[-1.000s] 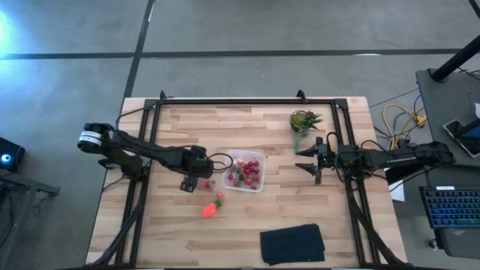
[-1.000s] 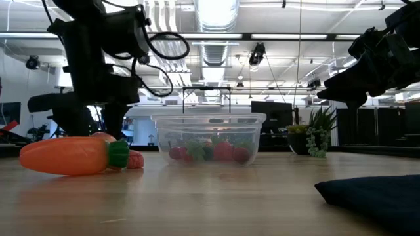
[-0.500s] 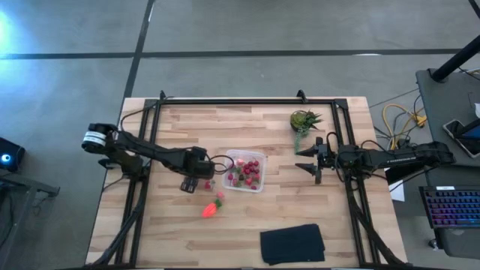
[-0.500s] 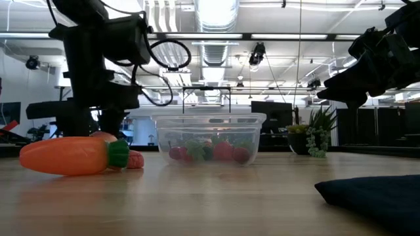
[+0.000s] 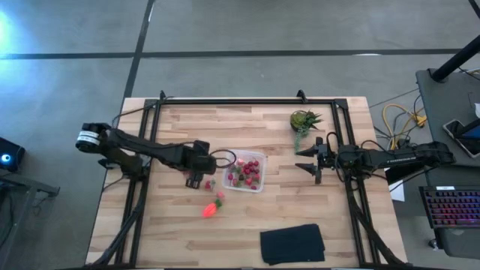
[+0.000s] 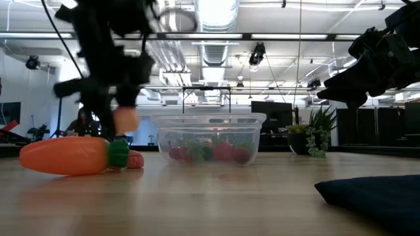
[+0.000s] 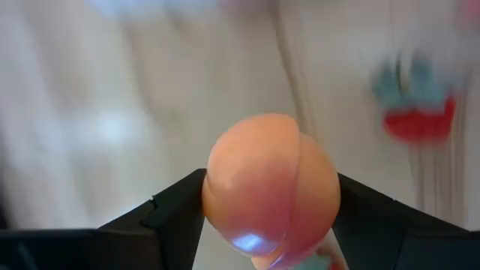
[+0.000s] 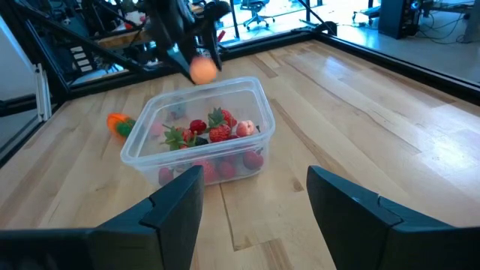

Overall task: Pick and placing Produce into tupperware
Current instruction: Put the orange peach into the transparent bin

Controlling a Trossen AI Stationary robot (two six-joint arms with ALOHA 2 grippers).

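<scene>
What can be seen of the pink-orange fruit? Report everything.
The fruit is round, smooth and glossy, pink-orange, with a shallow seam down one side; it looks like plastic. The left gripper is shut on it, one finger on each side. It hangs clear of the table, just beside the tupperware, well behind the carrot.

Open board at twelve and six; clutter at the middle.
The container [image 5: 245, 171] sits mid-table with the left gripper [image 5: 196, 180] and its peach [image 6: 125, 120] at its nine o'clock, the carrot [image 5: 212, 207] at seven, the plant [image 5: 304, 120] at two, the cloth [image 5: 292, 244] at five.
</scene>
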